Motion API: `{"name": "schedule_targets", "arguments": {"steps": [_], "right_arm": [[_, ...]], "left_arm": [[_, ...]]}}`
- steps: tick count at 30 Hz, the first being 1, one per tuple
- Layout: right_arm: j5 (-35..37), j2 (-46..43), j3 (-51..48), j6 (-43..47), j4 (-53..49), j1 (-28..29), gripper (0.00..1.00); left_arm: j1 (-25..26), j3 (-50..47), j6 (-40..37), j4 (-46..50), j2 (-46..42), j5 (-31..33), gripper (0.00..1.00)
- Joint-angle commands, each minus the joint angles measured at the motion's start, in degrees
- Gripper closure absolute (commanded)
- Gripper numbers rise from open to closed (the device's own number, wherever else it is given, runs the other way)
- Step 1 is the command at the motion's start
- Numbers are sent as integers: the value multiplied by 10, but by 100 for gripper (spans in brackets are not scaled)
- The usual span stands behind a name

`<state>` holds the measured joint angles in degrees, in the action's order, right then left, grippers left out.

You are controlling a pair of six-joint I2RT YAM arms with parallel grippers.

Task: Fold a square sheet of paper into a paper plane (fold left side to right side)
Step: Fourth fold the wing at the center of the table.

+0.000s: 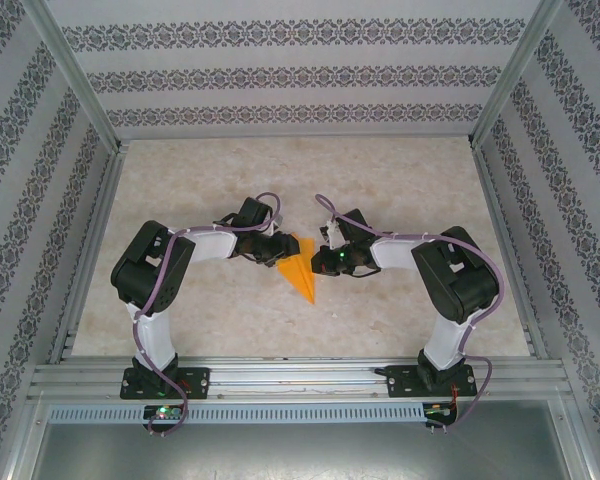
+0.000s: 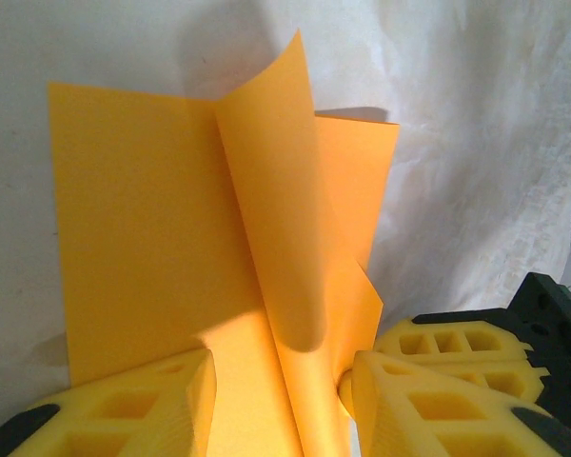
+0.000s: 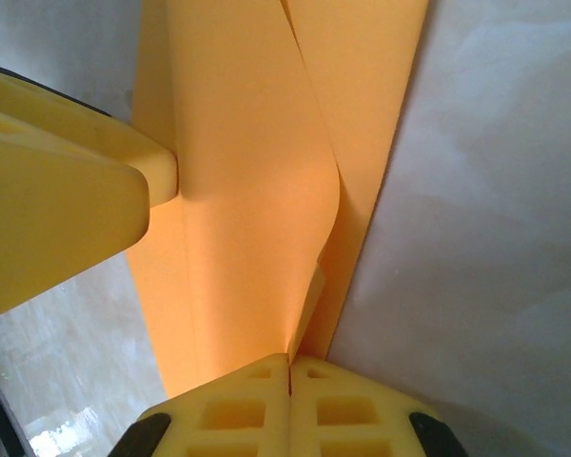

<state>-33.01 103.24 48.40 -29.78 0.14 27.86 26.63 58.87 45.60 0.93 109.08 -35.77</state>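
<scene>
Orange, folded to a pointed wedge, the square sheet of paper (image 1: pixel 300 271) lies mid-frame on the pale table (image 1: pixel 200 180). The right gripper (image 3: pixel 290 369), jaws pressed together, pinches its raised flap. The left gripper (image 2: pixel 281 369) stands spread astride that flap.

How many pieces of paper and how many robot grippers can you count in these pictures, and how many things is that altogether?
bright orange folded sheet of paper: 1
yellow-fingered two-finger grippers: 2 (left gripper, right gripper)
Total: 3
</scene>
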Motion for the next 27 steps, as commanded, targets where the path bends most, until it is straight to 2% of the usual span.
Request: {"name": "schedule_targets", "arguments": {"steps": [1,18,23,27], "right_arm": [[19,18,12,14,-13,-4,100],[41,46,-5,4,-28,4,100],[44,48,-3,4,-34,3,100],[45,49,-3,4,-35,4,100]], "left_arm": [[4,0,-15,48,22,28,56],[4,17,4,33,-16,-2,51],[4,23,-5,56,-45,16,50],[3,28,-29,71,-63,21,56]]}}
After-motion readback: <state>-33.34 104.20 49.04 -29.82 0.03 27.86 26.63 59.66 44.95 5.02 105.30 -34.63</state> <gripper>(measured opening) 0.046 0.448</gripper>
